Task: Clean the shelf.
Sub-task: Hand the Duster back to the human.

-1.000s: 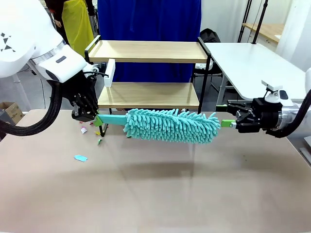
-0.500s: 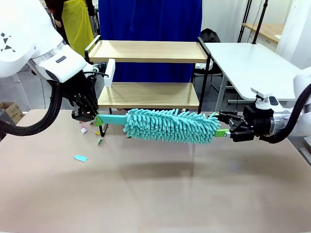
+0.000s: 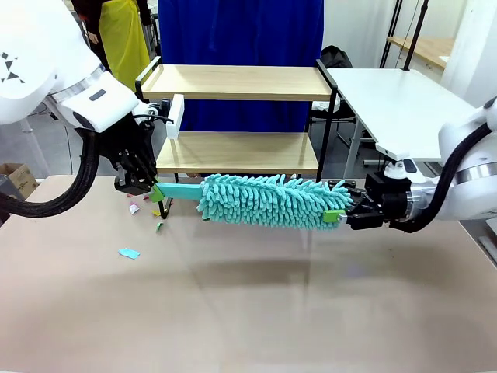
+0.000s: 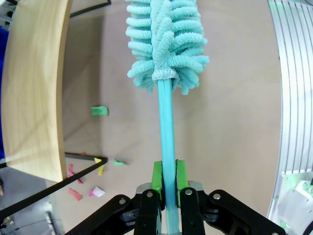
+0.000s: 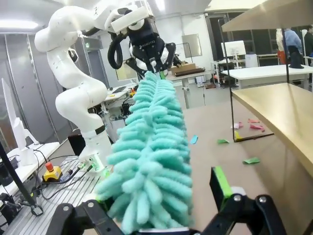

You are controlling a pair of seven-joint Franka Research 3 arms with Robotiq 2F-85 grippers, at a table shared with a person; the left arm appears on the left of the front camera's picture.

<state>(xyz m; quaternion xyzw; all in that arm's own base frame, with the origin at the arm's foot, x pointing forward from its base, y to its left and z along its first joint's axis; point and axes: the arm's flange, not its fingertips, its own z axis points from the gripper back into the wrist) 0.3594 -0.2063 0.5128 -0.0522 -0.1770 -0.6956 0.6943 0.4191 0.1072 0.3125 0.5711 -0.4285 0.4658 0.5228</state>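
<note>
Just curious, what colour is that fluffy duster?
Teal, handle included; the duster shows best in the front view.

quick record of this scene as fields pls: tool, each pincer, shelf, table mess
tool: teal fluffy duster, held level above the table, in front of the shelf's lower board
left pincer: shut on the duster's handle
right pincer: open, jaws around the duster's fluffy tip, not closed on it
shelf: two wooden boards in a black frame, both boards bare
table mess: small coloured paper scraps near the shelf's left legs
</note>
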